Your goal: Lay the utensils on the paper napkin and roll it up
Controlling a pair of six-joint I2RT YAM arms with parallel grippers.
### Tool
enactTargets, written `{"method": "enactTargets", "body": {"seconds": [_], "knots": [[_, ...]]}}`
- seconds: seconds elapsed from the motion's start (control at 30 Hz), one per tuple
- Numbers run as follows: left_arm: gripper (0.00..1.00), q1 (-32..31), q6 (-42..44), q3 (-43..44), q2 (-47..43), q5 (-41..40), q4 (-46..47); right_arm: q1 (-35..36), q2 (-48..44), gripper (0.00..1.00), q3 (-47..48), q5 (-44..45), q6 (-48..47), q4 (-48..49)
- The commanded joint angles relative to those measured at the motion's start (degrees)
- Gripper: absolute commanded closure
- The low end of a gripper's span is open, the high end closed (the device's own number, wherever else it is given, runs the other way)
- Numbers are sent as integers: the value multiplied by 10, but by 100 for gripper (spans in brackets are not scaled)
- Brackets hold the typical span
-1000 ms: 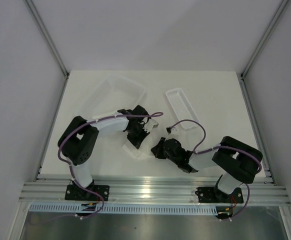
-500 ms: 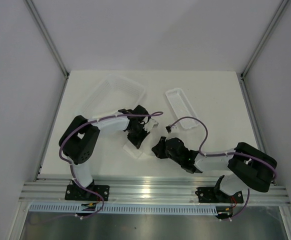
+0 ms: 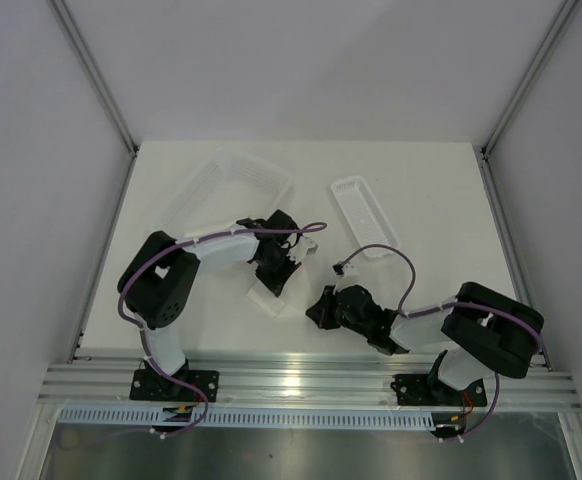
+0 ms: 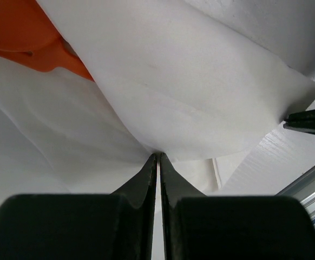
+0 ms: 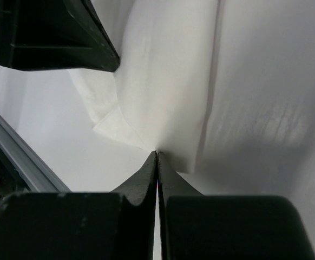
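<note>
The white paper napkin (image 4: 190,86) lies folded over on the table, small and pale beside the left gripper's black body (image 3: 268,297). My left gripper (image 4: 158,154) is shut and pinches a fold of it; from above it sits just behind the napkin (image 3: 276,268). Orange-red utensils (image 4: 30,35) show under the lifted layer at the top left. My right gripper (image 5: 156,152) is shut with its tips on the napkin's edge (image 5: 168,81), near a corner. From above it is to the napkin's right (image 3: 316,312). Most of the utensils are hidden by the paper.
A large clear plastic tray (image 3: 226,180) stands at the back left and a narrow clear tray (image 3: 363,215) at the back middle. A metal rail (image 3: 301,380) runs along the near table edge. The left gripper's black body (image 5: 54,38) fills the right wrist view's top left.
The right gripper has shifted slightly toward the near rail, and its elbow swung out and back. The left arm has stayed in place on the napkin.
</note>
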Motion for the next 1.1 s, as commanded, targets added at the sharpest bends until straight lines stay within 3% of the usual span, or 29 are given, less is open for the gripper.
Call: {"method": "enactTargets", "body": {"seconds": [0.0,0.27,0.4,0.63,0.83,1.07], "knots": [[93,-2,-6,-14,1,-15,38,0,17,100,-16,7,21,40],[93,-2,8,-11,13,-30,46,0,10,100,-23,-4,39,34],[93,-3,18,-17,13,-29,50,20,-58,100,17,-15,-4,-39],[93,-4,24,-22,12,-33,60,17,-170,100,6,31,-47,-62],[93,-6,28,-20,14,-34,59,-51,-106,100,14,-23,-56,-30],[93,-5,28,-15,19,-35,56,-62,23,100,28,-53,-34,33]]}}
